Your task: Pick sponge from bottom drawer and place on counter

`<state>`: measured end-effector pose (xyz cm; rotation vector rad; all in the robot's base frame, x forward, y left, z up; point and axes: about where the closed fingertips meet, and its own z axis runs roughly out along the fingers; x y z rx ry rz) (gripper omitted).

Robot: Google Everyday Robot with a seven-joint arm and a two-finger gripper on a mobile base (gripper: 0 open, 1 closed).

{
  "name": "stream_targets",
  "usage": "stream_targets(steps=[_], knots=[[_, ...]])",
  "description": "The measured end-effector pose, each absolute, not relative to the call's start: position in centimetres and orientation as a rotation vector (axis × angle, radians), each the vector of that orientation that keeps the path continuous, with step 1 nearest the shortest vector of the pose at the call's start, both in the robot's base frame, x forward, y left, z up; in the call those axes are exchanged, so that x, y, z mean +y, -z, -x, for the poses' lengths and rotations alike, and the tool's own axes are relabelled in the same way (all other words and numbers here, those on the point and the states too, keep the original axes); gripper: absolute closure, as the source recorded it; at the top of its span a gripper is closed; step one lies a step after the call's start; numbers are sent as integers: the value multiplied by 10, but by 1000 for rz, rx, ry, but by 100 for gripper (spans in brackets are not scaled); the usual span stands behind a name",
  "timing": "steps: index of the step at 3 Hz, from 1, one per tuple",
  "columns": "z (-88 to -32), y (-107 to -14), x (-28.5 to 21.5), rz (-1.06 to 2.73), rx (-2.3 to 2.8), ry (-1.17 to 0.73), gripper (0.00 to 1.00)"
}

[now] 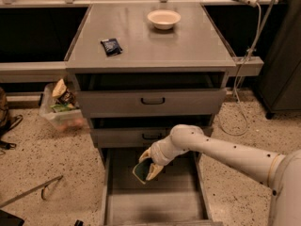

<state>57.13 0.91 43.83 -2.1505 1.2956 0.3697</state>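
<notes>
The sponge (141,169), dark green face on a pale yellow body, is held tilted between the fingers of my gripper (146,165) above the floor of the open bottom drawer (155,204). The white arm reaches in from the lower right. The gripper is shut on the sponge, just below the front of the middle drawer (150,136). The grey counter (150,44) is the cabinet's top, far above the gripper.
On the counter stand a cream bowl (163,18) at the back and a dark crinkled packet (111,46) at the left. The top drawer (151,101) is partly open. A clear bin of items (61,108) sits on the floor to the left; a cable hangs at the right.
</notes>
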Motion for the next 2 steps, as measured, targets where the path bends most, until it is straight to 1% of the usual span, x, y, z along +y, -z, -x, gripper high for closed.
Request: stream_targets(steps=[1,2], knots=[[-582,-524,17,2143,1202,-321,100],[-591,-638,32,2106,1102,-288,100]])
